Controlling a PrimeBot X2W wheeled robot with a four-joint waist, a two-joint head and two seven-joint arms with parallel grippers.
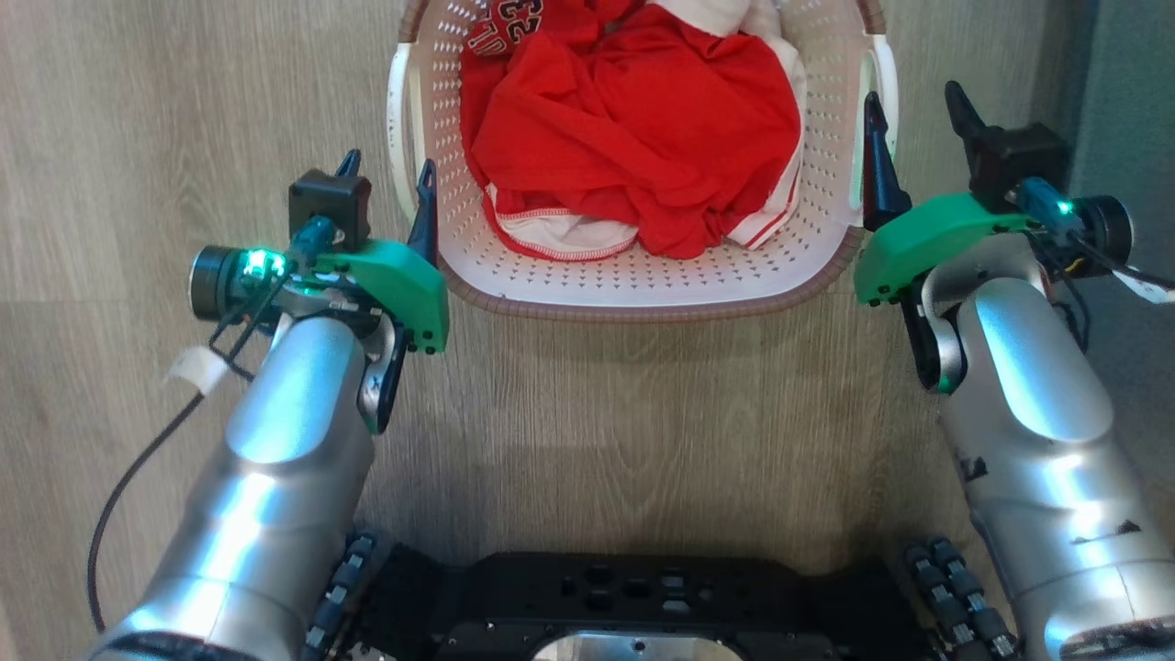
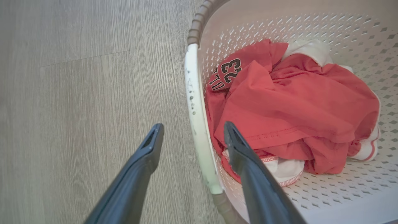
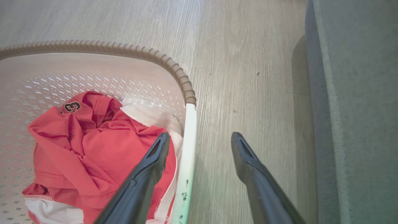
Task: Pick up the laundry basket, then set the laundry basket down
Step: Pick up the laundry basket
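Straddling laundry basket (image 1: 643, 275) sides: left pincer (image 2: 190, 127), right pincer (image 3: 200, 136).

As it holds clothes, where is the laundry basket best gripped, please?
Take the laundry basket by the left handle and right handle, from above, one finger inside, one outside: each is a thin rail along the rim. The open left gripper and right gripper straddle them.

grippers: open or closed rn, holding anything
Left gripper: open, straddling the left handle of the laundry basket, not gripping.
Right gripper: open, straddling the right handle.
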